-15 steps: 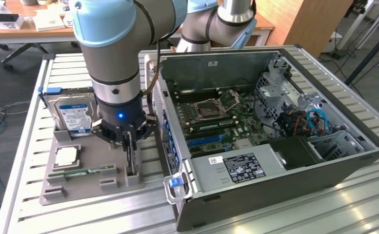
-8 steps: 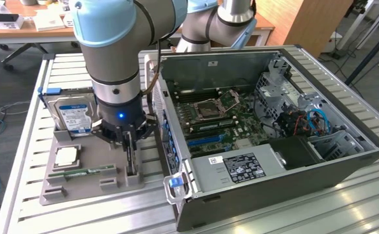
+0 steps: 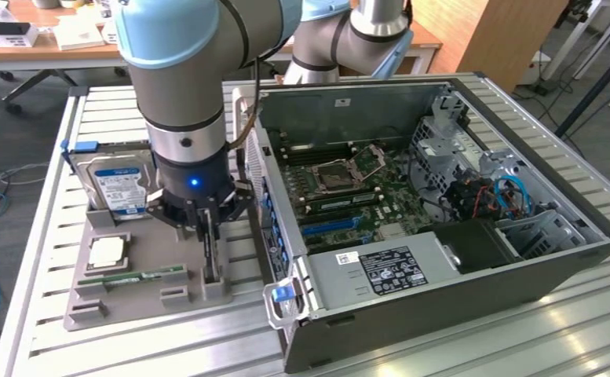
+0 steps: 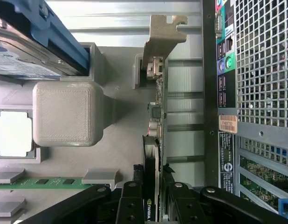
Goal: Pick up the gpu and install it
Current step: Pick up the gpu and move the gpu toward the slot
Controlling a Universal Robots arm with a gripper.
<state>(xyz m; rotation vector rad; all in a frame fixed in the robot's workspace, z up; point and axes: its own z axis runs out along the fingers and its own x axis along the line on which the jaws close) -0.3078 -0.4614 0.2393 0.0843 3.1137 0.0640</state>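
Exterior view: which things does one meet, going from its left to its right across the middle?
The hard drive → pincer, closed on the gpu → motherboard → blue cables.

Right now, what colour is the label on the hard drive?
Blue and white; the label shows best in the exterior view.

The tray is matt grey plastic with a fine ribbed grain. The graphics card has a dull bare-metal bracket. The computer case is perforated sheet metal, the table sheeny metal slats, and the hard drive has a glossy label
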